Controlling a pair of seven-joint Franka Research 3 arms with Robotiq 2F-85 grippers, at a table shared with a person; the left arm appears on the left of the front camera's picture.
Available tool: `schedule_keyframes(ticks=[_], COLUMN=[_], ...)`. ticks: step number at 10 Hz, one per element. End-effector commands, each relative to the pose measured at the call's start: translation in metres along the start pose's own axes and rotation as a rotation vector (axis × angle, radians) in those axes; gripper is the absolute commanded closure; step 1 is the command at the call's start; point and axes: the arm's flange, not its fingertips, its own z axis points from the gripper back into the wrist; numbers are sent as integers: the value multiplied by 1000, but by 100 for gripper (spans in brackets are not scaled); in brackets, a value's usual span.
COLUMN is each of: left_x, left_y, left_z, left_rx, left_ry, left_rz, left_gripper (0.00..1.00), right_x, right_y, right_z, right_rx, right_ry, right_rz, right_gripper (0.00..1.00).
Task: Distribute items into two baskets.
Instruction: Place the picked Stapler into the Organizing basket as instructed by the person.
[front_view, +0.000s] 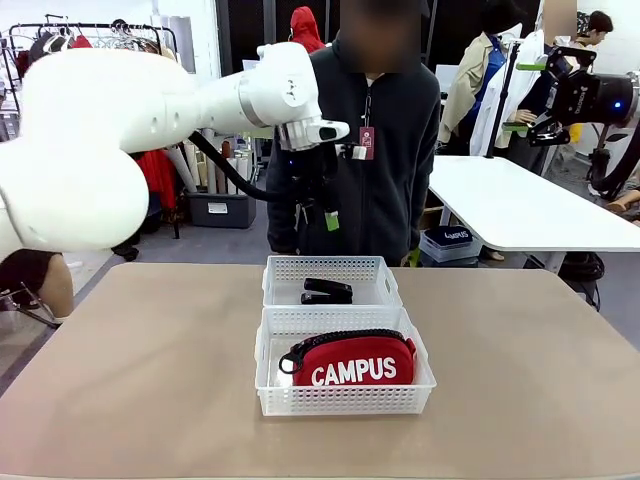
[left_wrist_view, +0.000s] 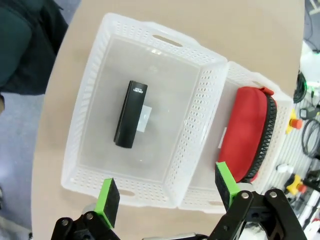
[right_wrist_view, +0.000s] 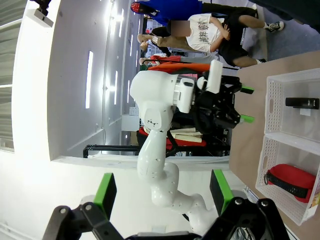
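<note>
Two white lattice baskets stand end to end at mid-table. The far basket (front_view: 282, 268) holds the black stapler (front_view: 327, 291); the near basket (front_view: 345, 400) holds the red "CAMPUS" pouch (front_view: 355, 360). My left gripper (front_view: 316, 220) hangs open and empty above the far basket. From the left wrist, its open gripper (left_wrist_view: 167, 190) looks down on the stapler (left_wrist_view: 130, 114), its basket (left_wrist_view: 205, 100) and the pouch (left_wrist_view: 245, 132). My right gripper (front_view: 522, 97) is raised at the far right, open; in its wrist view the gripper (right_wrist_view: 162, 190) is empty and faces the left arm's gripper (right_wrist_view: 245, 105), stapler (right_wrist_view: 302, 102) and pouch (right_wrist_view: 292, 180).
A person in a dark hoodie (front_view: 375, 150) stands at the table's far edge behind the baskets. A white table (front_view: 510, 205) sits behind at the right. Bare tan tabletop (front_view: 140, 370) lies on both sides of the baskets.
</note>
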Motion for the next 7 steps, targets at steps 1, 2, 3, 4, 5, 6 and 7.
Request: schedule_keyframes(ticks=[1,2,3,4,5,6,7], left_x=[-30,0,0,0,0,-3,-19], left_y=[-16,0,0,0,0,-2,-1], left_z=[0,0,0,0,0,-2,19], left_rx=[22,0,0,0,0,-2,-66], left_ry=[-43,0,0,0,0,-6,-8], left_rz=[29,0,0,0,0,17,46], left_gripper=[0,0,0,0,0,0,0], right_x=[-1,-1,-1,-1,-1,-1,-1], right_y=[2,2,2,2,2,2,2], right_z=[-2,-2,-2,-2,-2,-2,-2], right_rx=[1,1,1,1,1,1,1], right_ry=[3,3,3,3,3,3,3], right_rz=[3,3,3,3,3,3,3], right_gripper=[0,0,0,0,0,0,0])
